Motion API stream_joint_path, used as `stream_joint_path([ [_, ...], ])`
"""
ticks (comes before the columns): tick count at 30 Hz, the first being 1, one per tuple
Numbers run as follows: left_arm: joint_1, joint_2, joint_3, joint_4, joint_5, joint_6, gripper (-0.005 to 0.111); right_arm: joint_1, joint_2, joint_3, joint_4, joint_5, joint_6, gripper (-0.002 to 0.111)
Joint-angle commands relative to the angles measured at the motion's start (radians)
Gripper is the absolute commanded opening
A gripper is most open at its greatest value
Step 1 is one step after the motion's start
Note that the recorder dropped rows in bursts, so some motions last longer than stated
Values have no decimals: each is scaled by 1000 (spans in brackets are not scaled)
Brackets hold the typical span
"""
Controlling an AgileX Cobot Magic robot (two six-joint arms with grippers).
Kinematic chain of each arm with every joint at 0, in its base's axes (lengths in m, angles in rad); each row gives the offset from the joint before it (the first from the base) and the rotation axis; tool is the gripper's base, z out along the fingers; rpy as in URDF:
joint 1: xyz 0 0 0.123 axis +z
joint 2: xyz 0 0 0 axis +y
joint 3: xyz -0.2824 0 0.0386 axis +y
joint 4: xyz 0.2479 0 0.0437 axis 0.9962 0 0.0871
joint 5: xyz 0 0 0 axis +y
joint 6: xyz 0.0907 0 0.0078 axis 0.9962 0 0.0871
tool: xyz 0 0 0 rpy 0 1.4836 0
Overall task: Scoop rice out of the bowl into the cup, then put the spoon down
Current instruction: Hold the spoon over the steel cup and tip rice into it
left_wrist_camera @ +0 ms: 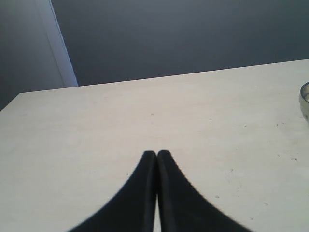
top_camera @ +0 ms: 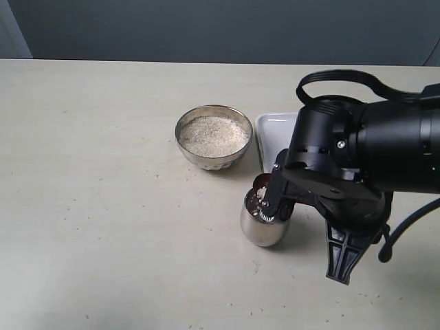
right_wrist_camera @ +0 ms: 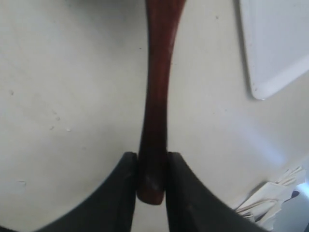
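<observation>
The bowl (top_camera: pixel 213 148) stands mid-table, filled with rice (top_camera: pixel 213 135). In front of it and to the right is the cup (top_camera: pixel 263 227), with a few grains showing at its mouth. The spoon (top_camera: pixel 261 183) has its dark head right over the cup's far rim. Its handle runs under my black right arm (top_camera: pixel 371 148), which hides it. In the right wrist view my right gripper (right_wrist_camera: pixel 152 159) is shut on the end of the spoon (right_wrist_camera: pixel 157 96) handle. My left gripper (left_wrist_camera: pixel 157 153) is shut with nothing in it, held well above the bare table. The bowl (left_wrist_camera: pixel 305 99) rim shows at that view's edge.
A white rectangular tray (top_camera: pixel 273 130) lies just right of the bowl, partly under my right arm; the tray (right_wrist_camera: pixel 275 43) also shows in the right wrist view. Pale loose papers or wires (right_wrist_camera: pixel 275 198) sit at that view's corner.
</observation>
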Motion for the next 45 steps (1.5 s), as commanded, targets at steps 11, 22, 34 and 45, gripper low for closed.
stream_joint_path([
  [11,-6,-4,-4,5,-1,-7,1,2,-10,4,-37,-2,70,-1],
  [22,-6,-4,-4,5,-1,-7,1,86,-10,4,-148,-2,128,-1],
  [34,-6,-4,-4,5,-1,-7,1,91,-10,82,-184,-2,238,-1],
  [45,-6,-4,-4,5,-1,-7,1,93,-10,84,-226,-2,306,-1],
])
